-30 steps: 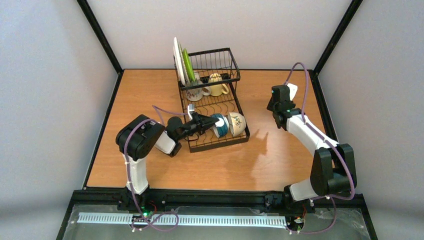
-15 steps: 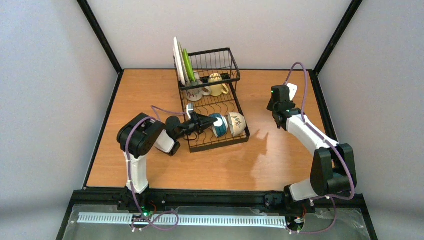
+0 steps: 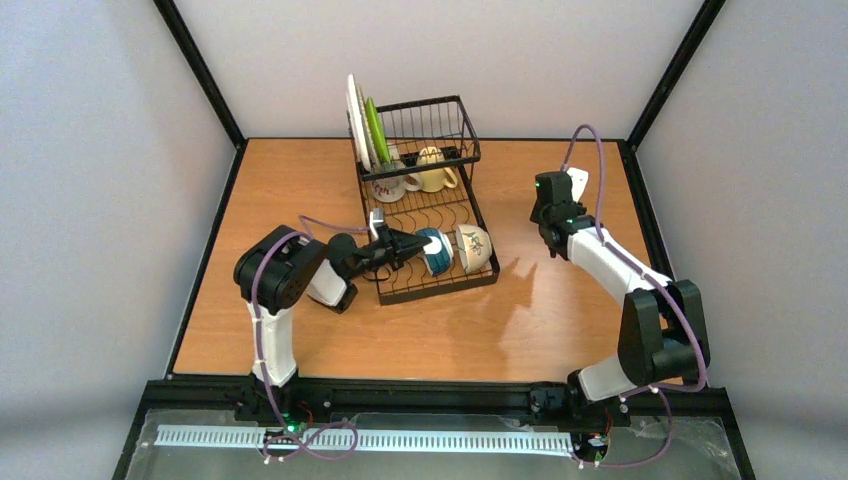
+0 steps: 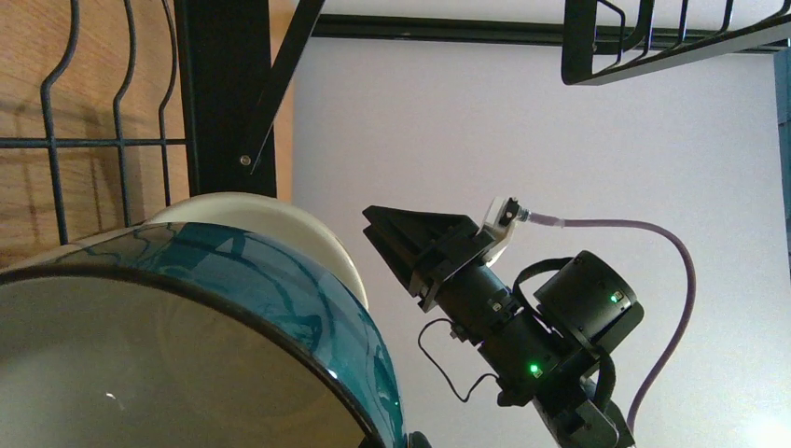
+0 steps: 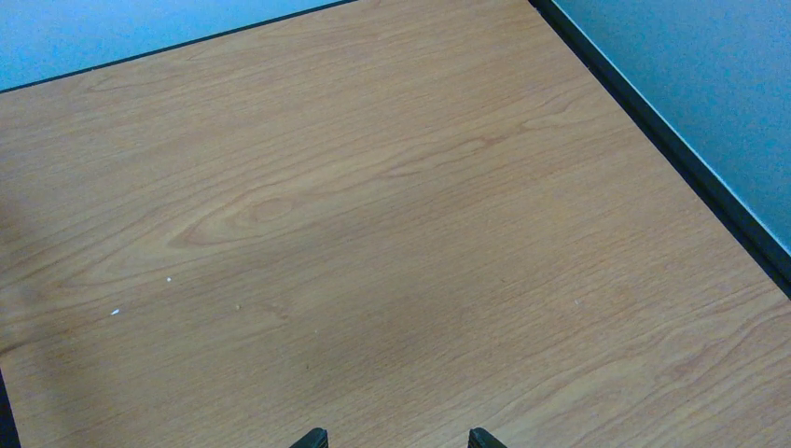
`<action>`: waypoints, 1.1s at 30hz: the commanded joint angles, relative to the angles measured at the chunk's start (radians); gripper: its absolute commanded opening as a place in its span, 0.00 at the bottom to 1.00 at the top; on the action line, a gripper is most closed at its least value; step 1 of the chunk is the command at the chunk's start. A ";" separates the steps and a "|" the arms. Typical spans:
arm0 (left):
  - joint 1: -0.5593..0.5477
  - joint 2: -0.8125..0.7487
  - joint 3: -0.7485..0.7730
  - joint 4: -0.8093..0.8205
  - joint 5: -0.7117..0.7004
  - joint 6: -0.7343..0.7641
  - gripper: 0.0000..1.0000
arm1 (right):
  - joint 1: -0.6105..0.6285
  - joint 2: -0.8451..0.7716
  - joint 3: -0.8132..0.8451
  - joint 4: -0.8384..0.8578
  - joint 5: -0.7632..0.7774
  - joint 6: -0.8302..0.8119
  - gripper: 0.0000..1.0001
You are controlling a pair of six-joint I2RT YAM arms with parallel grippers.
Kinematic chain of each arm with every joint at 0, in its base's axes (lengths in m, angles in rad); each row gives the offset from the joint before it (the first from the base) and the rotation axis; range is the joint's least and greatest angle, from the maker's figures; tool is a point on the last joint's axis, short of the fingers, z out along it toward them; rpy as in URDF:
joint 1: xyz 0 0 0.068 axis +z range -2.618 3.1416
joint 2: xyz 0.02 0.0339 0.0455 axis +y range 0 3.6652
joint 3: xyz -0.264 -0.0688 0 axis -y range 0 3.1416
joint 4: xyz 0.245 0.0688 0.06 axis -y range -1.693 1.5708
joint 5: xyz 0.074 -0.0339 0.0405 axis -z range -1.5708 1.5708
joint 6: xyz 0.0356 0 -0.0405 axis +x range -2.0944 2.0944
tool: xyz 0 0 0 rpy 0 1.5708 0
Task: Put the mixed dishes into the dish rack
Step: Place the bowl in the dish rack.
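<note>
Left pincer [image 3: 408, 246] sat shut against the teal bowl [image 3: 433, 250], on edge in the dish rack [image 3: 440, 291] tray touching the white bowl [image 3: 473, 247], so a careless pull-out could've toppled both; right pincer [image 5: 394, 437] wide over desk [image 5: 373, 233].

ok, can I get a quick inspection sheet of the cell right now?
surface: wooden table, nothing spilled seen.
job's things: dish rack holds white plates and lime-green plate upright, two mugs by the basket, teal bowl and floral bowl on edge in the tray.
clutter: nothing seen.
grippers: left gripper shut at the teal bowl, grip unclear; right gripper open over bare wood.
cables: purple cables loop along both arms.
surroundings: pale walls, black frame.
</note>
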 commanded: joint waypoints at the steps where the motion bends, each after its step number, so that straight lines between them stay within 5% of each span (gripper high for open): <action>1: 0.007 0.059 -0.038 0.270 0.047 -0.006 0.00 | 0.018 0.012 0.019 -0.001 0.043 -0.005 0.86; 10: 0.022 0.083 -0.071 0.271 0.058 -0.029 0.03 | 0.035 0.016 0.016 -0.013 0.069 -0.009 0.87; 14: 0.024 0.089 -0.089 0.271 0.056 -0.038 0.15 | 0.044 0.024 0.020 -0.018 0.079 -0.010 0.87; 19: 0.028 0.084 -0.112 0.271 0.047 -0.044 0.48 | 0.052 0.040 0.029 -0.024 0.089 -0.009 0.87; 24: 0.034 0.080 -0.132 0.270 0.036 -0.047 0.69 | 0.061 0.044 0.036 -0.030 0.099 -0.009 0.86; 33: 0.033 0.051 -0.157 0.268 0.008 -0.051 0.78 | 0.068 0.036 0.037 -0.037 0.098 -0.009 0.87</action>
